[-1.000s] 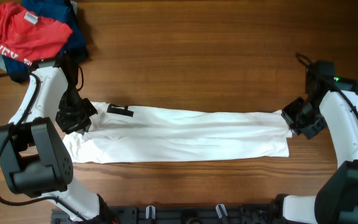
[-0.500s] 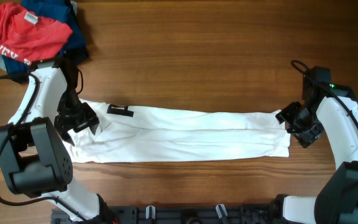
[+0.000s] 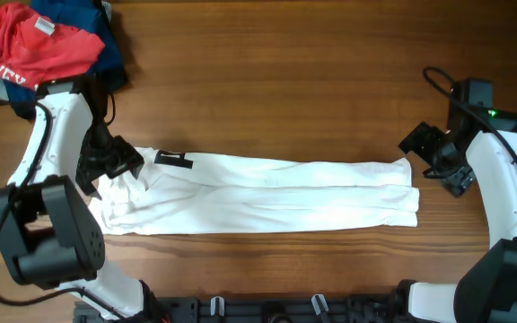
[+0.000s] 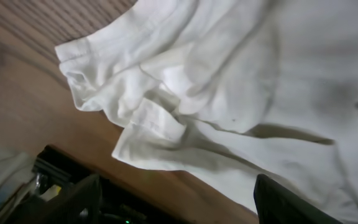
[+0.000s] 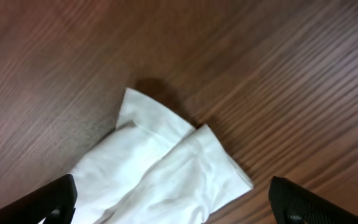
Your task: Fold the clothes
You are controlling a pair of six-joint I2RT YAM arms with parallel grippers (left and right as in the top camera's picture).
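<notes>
White shirt (image 3: 258, 193) lies flat on the tabletop (image 3: 285, 90), long axis running between my arms. I see left jaws released over its collar end, right jaws released just beside its hem end.

The shirt (image 3: 267, 193) is shown plain white, a small black label (image 3: 173, 159) at its ten o'clock. At the ten o'clock of the brown-grained table (image 3: 285, 81), a red T-shirt (image 3: 30, 49) printed with white lettering is laid over navy blue garments (image 3: 83, 22). The left arm (image 3: 56, 135) and right arm (image 3: 501, 179) are cased in white, with black joints.
</notes>
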